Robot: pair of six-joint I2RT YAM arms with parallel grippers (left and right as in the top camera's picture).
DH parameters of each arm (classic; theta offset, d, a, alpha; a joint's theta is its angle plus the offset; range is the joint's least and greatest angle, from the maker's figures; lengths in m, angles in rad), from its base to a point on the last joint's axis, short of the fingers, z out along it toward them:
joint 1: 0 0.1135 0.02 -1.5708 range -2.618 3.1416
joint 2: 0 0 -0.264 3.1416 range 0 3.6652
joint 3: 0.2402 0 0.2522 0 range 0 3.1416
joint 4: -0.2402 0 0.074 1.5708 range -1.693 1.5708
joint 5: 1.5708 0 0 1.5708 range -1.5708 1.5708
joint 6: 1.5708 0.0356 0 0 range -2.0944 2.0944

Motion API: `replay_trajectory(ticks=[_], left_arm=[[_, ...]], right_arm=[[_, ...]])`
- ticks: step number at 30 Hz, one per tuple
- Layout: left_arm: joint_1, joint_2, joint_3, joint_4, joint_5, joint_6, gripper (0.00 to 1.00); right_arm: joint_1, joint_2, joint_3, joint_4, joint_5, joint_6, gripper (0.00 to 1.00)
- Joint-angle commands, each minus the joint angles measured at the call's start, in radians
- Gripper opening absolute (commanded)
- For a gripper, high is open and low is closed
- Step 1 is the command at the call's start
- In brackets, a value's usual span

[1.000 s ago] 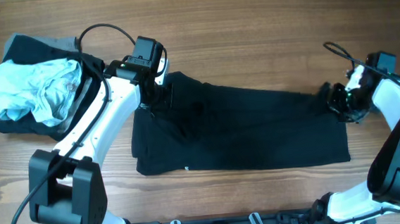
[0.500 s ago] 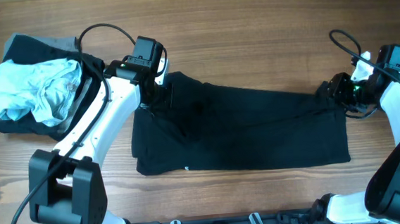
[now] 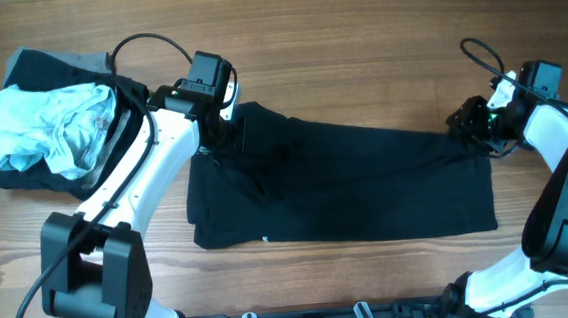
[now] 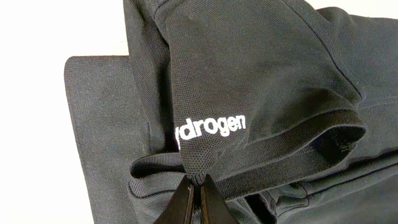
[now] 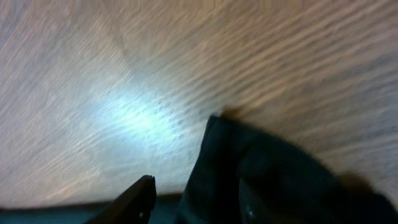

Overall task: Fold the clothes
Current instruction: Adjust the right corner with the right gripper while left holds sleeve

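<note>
Right wrist view blurred; black garment (image 5: 267, 180) cut by lower edge. Print (image 4: 211, 129) start hidden in fold.

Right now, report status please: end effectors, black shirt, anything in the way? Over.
Left end effector shut on black shirt. Right end effector open over its far corner. Shirt partly held up, bunched at left end effector. Clothes pile apart, far left.

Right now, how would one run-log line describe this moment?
left fingers: shut on black garment | right fingers: open, at its other end | garment: partly held up, bunched at left fingers
</note>
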Motion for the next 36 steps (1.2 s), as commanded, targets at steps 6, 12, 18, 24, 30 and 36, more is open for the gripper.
replay_trajectory(ticks=[6, 12, 18, 24, 30, 36], left_arm=[[0.005, -0.020, 0.014, 0.000, 0.008, -0.002, 0.04], [0.005, -0.020, 0.014, 0.000, 0.008, -0.002, 0.04], [0.005, -0.020, 0.014, 0.000, 0.008, -0.002, 0.04], [0.005, -0.020, 0.014, -0.001, 0.008, -0.002, 0.04], [0.005, -0.026, 0.015, -0.005, -0.015, -0.002, 0.04], [0.005, -0.058, 0.015, -0.005, -0.021, -0.002, 0.04]], right_arm=[[0.002, 0.018, 0.005, 0.013, 0.009, 0.025, 0.30], [0.002, 0.018, 0.005, 0.021, 0.026, 0.024, 0.22], [0.002, 0.023, 0.005, 0.029, 0.031, 0.024, 0.06], [-0.003, 0.015, 0.007, 0.027, 0.044, 0.024, 0.04], [-0.062, -0.095, 0.008, 0.003, 0.043, 0.022, 0.04], [-0.084, -0.170, 0.008, -0.060, 0.043, 0.022, 0.04]])
